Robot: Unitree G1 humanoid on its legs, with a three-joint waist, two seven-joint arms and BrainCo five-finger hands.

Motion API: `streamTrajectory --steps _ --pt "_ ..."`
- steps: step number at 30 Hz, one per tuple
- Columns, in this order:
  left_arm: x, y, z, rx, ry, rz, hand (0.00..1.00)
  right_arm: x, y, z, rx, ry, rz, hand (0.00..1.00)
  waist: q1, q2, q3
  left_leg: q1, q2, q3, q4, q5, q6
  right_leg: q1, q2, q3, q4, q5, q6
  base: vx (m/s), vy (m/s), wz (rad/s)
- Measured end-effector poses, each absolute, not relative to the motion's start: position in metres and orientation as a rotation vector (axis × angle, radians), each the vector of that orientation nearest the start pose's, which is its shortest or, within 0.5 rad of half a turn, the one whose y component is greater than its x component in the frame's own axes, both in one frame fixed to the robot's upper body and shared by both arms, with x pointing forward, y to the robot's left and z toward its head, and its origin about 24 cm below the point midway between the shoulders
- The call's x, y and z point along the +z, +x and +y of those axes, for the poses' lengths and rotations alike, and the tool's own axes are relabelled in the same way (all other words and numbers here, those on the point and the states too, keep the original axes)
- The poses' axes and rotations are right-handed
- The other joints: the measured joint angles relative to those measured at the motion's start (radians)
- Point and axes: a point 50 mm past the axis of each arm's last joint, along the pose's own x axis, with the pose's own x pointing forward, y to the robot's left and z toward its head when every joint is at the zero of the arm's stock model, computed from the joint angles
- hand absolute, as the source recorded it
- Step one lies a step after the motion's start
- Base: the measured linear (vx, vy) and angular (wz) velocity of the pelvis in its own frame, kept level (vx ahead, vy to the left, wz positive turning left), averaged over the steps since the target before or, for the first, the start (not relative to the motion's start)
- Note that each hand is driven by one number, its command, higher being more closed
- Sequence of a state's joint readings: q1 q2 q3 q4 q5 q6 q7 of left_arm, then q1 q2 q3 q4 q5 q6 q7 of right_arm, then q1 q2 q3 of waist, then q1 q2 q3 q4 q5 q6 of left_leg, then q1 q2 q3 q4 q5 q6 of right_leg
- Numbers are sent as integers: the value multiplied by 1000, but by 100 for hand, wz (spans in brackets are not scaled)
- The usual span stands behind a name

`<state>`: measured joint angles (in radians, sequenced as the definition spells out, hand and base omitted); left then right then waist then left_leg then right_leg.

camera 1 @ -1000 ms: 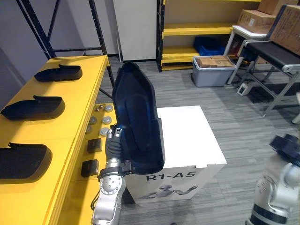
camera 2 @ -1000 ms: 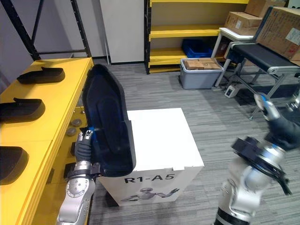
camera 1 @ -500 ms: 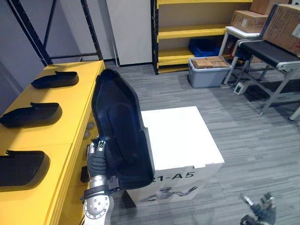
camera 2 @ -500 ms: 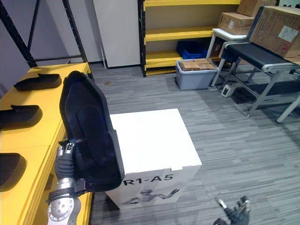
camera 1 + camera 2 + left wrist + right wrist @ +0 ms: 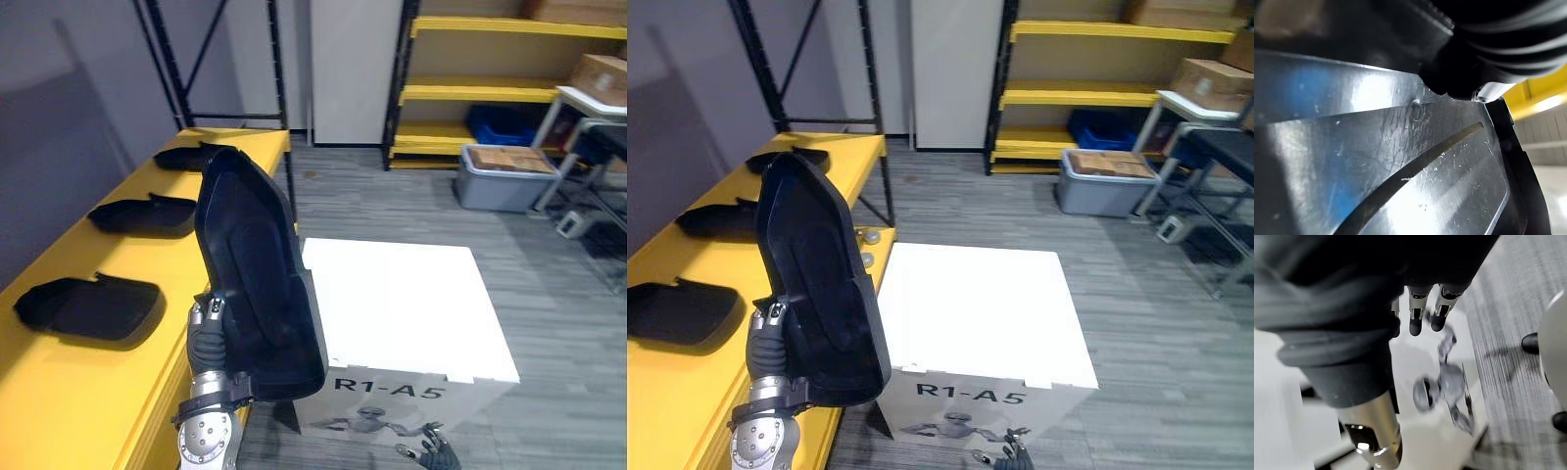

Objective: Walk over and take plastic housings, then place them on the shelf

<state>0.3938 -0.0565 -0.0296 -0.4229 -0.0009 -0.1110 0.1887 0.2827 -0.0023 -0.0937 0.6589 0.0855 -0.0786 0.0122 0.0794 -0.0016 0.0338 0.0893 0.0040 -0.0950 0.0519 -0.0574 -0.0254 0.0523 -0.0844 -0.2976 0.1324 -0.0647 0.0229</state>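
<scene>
Camera swings left, and the yellow shelf (image 5: 59, 392) closes in with the load in hand.
Three housings (image 5: 142, 215) already lie along the shelf, with bare yellow nearer us. Just beside its edge, the left hand (image 5: 208, 341) clamps the black housing (image 5: 257, 284) upright by its rim. Right of that sits the white box (image 5: 402, 304). The right hand (image 5: 1416, 318), raised a second ago, hangs low with fingers relaxed and empty. Placement looks next.
</scene>
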Motion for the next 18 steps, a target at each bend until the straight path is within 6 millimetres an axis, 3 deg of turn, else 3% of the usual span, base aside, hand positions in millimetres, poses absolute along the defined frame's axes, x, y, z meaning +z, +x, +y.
streamTrajectory --steps 4,6,7,9,11,12,13,14,15,18 --pt "73 177 168 290 -53 -167 100 -129 121 -177 -156 79 798 0 30 -39 42 -93 -49 -97 41 40 -33 -3 -71 -184 68 -49 5 -50 2 137" --pt "77 177 166 283 -60 -187 100 -128 124 -183 -156 45 793 0 27 -32 61 -163 9 126 78 0 -3 -5 -95 -296 72 -52 4 -112 73 174" --pt "79 177 166 286 -64 -196 100 -128 128 -186 -153 24 797 0 36 -27 75 -210 86 330 159 -11 -9 -3 -117 -350 91 -53 3 -57 74 117" --pt "80 177 164 277 -70 -196 100 -131 125 -190 -153 -6 818 0 29 -24 80 -244 169 512 300 -43 21 19 -161 -439 112 -58 11 -8 143 141" --pt "80 178 160 257 -81 -200 100 -135 118 -193 -153 -38 851 0 8 -13 74 -228 216 609 410 -65 57 67 -213 -536 137 -76 44 33 194 153" --pt "81 179 158 247 -84 -204 100 -137 115 -196 -161 -44 870 0 -5 11 68 -215 213 615 384 -102 39 85 -224 -568 155 -86 60 69 264 138" --pt "81 181 159 244 -73 -210 100 -141 113 -194 -167 -33 897 0 -18 13 67 -206 157 599 318 -119 56 92 -246 -569 170 -96 80 73 331 134" --pt "78 184 161 247 -59 -204 100 -143 110 -190 -158 -25 910 0 -28 -1 57 -196 105 571 250 -94 69 86 -256 -565 153 -97 81 51 321 141" --pt "78 186 163 268 -44 -203 100 -144 111 -188 -151 -25 915 0 -38 -1 54 -191 54 532 193 -72 89 94 -257 -564 126 -96 81 41 232 110" --pt "79 187 167 302 -15 -215 100 -143 120 -188 -135 -45 909 0 -40 2 63 -189 0 492 188 -79 118 95 -301 -562 197 -59 54 63 193 69"
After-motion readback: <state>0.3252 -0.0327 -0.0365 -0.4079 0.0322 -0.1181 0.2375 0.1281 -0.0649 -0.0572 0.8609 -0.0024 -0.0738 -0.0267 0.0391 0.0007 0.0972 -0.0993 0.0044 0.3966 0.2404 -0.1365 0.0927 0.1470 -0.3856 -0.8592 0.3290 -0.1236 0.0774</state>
